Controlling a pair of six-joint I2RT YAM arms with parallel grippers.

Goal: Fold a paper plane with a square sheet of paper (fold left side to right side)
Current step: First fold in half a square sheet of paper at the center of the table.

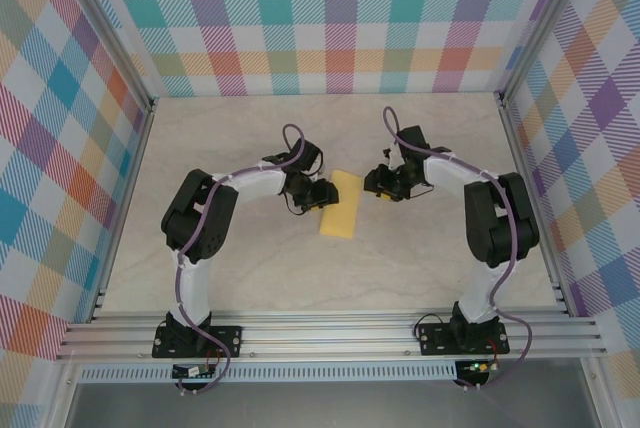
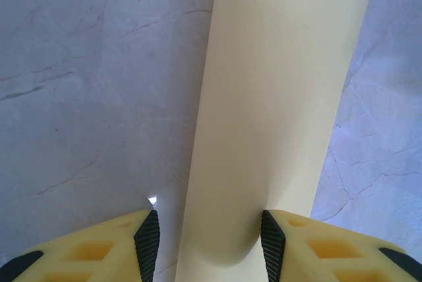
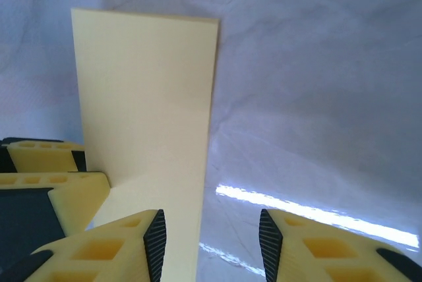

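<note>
Yellow paper [image 2: 277,97] running off top and bottom edges of left wrist view, its ends unseen

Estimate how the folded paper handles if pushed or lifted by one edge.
The paper is probably floppy: it looks thin, and it seems to bulge between the fingers in the left wrist view. It is likely very light, so a push should slide it across the smooth table. Lifted by one edge, it would probably droop, and the fold might open.
</note>
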